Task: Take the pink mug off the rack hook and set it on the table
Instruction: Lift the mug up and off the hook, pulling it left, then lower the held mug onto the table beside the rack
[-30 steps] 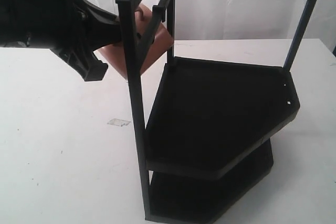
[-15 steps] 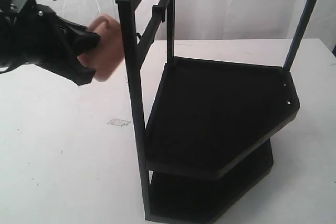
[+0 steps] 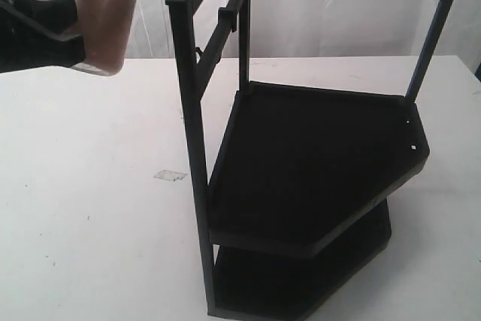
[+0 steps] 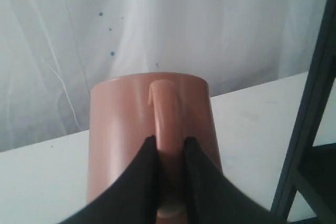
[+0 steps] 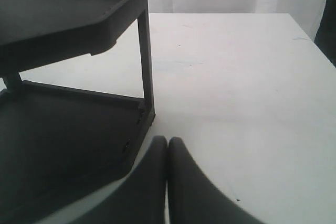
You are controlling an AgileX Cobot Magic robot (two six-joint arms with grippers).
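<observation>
A wide white table (image 3: 90, 208) fills the exterior view. A black two-shelf rack (image 3: 316, 163) stands on it, from centre to right of the frame. In the upper left corner the pink mug (image 3: 105, 24) is held tilted in the air, clear of the rack and above the table. The left gripper (image 4: 169, 149) pinches its handle (image 4: 165, 108) between narrowed black fingers. The right gripper (image 5: 167, 148), fingers pressed together and holding nothing, sits beside the rack's lower shelf. The small rack hook (image 3: 199, 53) stands apart from the mug.
</observation>
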